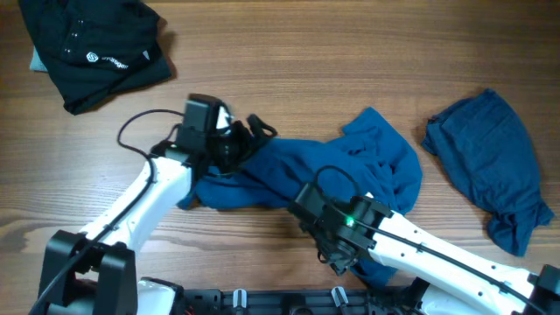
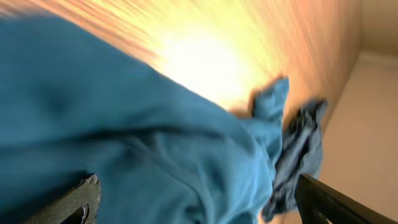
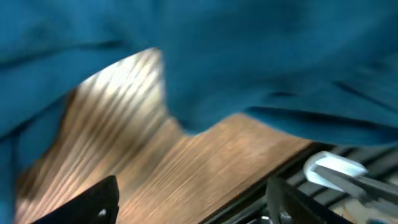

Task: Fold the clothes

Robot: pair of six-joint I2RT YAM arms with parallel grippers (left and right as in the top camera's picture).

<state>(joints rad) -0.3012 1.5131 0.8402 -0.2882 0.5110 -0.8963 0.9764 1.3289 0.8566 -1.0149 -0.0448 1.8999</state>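
From overhead, the mid-blue T-shirt lay crumpled across the middle of the bench, with the darker blue garment bunched well apart from it near the right edge and a black garment heaped in the far left corner. The left tool sat at the T-shirt's left end, over its edge, while the right tool hovered at the shirt's near hem. In the left wrist view, which was blurred, the left tool had its fingers spread wide, one at each lower corner, with the T-shirt filling the space ahead of them and nothing pinched; a darker crumple of cloth at the shirt's far end could not be told apart from it, and the bench beyond glared with light. In the right wrist view, also blurred, the right tool stood spread apart over bare bench, gripping nothing, with the T-shirt hanging across the top of the picture beyond the fingers.
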